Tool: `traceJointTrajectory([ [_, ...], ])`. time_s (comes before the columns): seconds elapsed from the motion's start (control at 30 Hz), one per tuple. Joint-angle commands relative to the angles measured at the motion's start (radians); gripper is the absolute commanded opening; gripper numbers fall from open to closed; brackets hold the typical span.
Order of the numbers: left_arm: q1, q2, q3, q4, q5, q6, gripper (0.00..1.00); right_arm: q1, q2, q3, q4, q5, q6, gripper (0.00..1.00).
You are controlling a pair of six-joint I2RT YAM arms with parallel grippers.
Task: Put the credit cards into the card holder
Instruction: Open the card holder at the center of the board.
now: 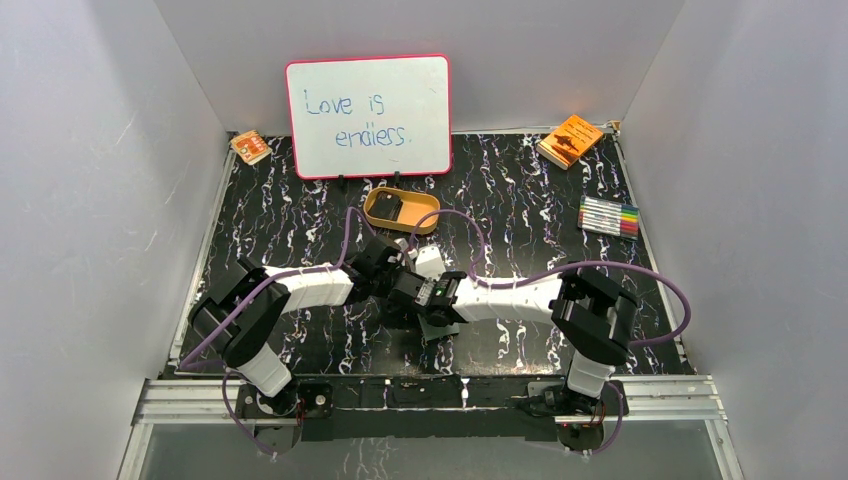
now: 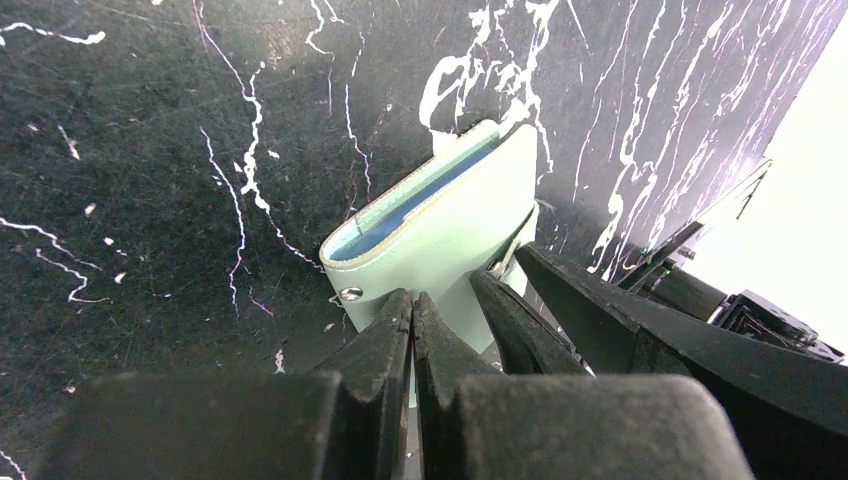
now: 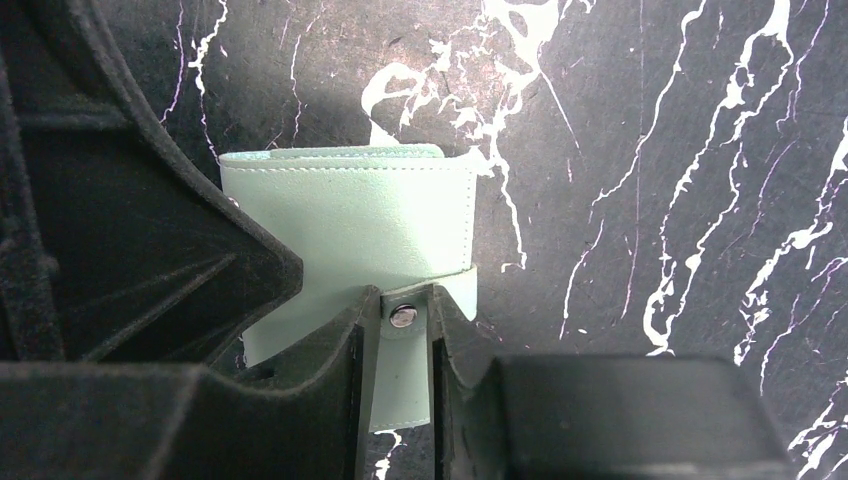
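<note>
Left gripper (image 2: pixel 412 300): shut tight, tips set against the near edge of the card holder (image 2: pixel 450 230).
Right gripper (image 3: pixel 400 305): the snap strap (image 3: pixel 400 385) is seen between the jaws; a firm pinch cannot be told.
Card holder: folded, found mid-table (image 1: pixel 520 220) between both grippers, near the tray (image 1: pixel 430 210).
Long side: slanted in the left wrist view, with the blue sleeves (image 2: pixel 400 215) turned up and left.

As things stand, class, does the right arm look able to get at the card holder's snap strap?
Probably yes: the snap strap lies between the fingers of the right gripper, nothing blocking it, while the left gripper seems to pinch the edge of the card holder.
</note>
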Motion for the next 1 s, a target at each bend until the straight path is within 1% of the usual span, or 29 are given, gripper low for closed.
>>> traceJointTrajectory([
  [0.0, -0.008, 0.055, -0.049, -0.140, -0.069, 0.024, 0.00, -0.007, -0.030, -0.021, -0.108, 0.070, 0.009, 0.28],
  [0.17, -0.007, 0.059, -0.046, -0.141, -0.073, 0.024, 0.00, -0.006, -0.044, -0.025, -0.111, 0.068, 0.018, 0.19],
  [0.23, -0.009, 0.062, -0.046, -0.144, -0.077, 0.025, 0.00, -0.006, -0.053, -0.028, -0.113, 0.067, 0.025, 0.12],
  [0.3, -0.008, 0.063, -0.045, -0.147, -0.079, 0.026, 0.00, -0.006, -0.061, -0.032, -0.119, 0.066, 0.032, 0.01],
  [0.33, -0.009, 0.065, -0.045, -0.149, -0.080, 0.025, 0.00, -0.006, -0.065, -0.033, -0.123, 0.068, 0.036, 0.00],
  [0.6, -0.009, 0.064, -0.037, -0.158, -0.086, 0.028, 0.00, -0.008, -0.133, -0.060, -0.154, 0.065, 0.088, 0.00],
  [0.83, -0.008, 0.043, 0.014, -0.190, -0.075, 0.051, 0.00, -0.051, -0.256, -0.147, -0.125, -0.022, 0.130, 0.00],
  [0.87, -0.009, 0.036, 0.025, -0.196, -0.071, 0.054, 0.02, -0.060, -0.275, -0.163, -0.110, -0.036, 0.132, 0.00],
  [0.97, -0.008, 0.011, 0.050, -0.213, -0.065, 0.059, 0.15, -0.094, -0.323, -0.206, -0.074, -0.094, 0.126, 0.00],
])
